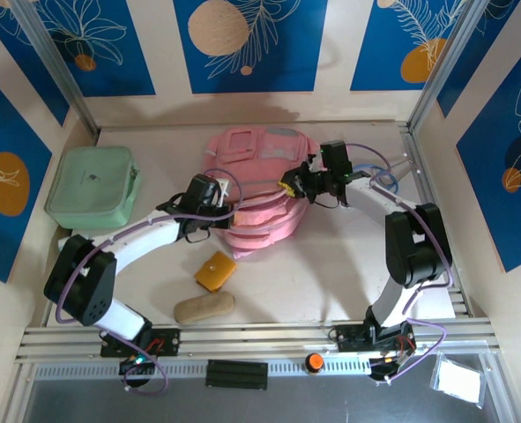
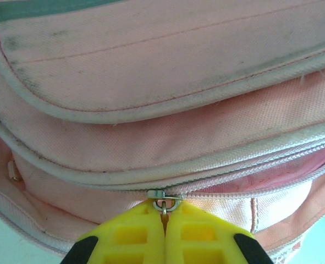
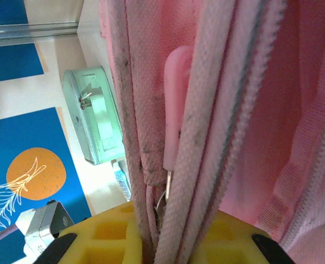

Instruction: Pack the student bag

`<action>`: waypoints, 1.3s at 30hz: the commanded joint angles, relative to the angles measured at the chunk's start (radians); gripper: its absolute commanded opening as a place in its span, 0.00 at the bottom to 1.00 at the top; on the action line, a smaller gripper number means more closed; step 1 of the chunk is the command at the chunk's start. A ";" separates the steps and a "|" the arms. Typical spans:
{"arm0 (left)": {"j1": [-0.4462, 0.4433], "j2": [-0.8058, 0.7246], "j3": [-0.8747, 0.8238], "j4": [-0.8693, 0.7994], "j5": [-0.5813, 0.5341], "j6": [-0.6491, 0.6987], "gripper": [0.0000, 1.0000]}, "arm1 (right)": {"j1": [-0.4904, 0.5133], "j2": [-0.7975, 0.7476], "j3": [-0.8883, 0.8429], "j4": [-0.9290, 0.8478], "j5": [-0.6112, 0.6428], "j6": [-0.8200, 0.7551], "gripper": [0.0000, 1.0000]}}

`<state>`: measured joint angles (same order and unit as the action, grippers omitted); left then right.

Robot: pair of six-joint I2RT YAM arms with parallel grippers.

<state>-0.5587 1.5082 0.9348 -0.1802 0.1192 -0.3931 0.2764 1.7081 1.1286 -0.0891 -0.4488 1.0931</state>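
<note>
The pink student bag [image 1: 260,163] lies at the back middle of the table. At its left front edge, my left gripper [image 1: 221,197] is shut on the metal pull of a zip slider [image 2: 163,194], the yellow fingers [image 2: 132,236] pressed together just under it. To the right of the slider the zip gapes a little. My right gripper [image 1: 293,187] is at the bag's right side, slightly open around the bag's piped rim [image 3: 206,143], which runs up between its yellow fingers [image 3: 110,236]. A pink rubber zip tab [image 3: 176,104] hangs beside that rim.
A mint green zip case [image 1: 93,187] sits at the left and also shows behind the bag [image 3: 96,115]. An orange packet [image 1: 215,270] and a tan oblong pouch [image 1: 204,307] lie on the table in front of the bag, between the arms.
</note>
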 commanded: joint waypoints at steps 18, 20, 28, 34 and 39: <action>-0.240 0.190 0.284 0.073 0.166 0.015 0.00 | 0.131 -0.170 -0.111 -0.095 0.381 0.254 0.55; -0.240 0.190 0.281 0.079 0.160 0.013 0.00 | 0.126 -0.151 -0.099 -0.089 0.366 0.245 0.51; -0.236 0.171 0.246 0.078 0.121 0.020 0.00 | 0.110 -0.128 -0.085 -0.066 0.342 0.222 0.24; -0.185 0.135 0.185 0.037 0.131 0.082 0.00 | 0.076 -0.172 -0.098 -0.052 0.318 0.160 0.08; -0.126 0.112 0.150 -0.097 0.126 0.178 0.00 | 0.031 -0.222 -0.098 -0.051 0.267 0.101 0.08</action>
<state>-0.7300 1.6611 1.1191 -0.1513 0.2523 -0.2947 0.3542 1.5517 1.0191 -0.1612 -0.1532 1.2602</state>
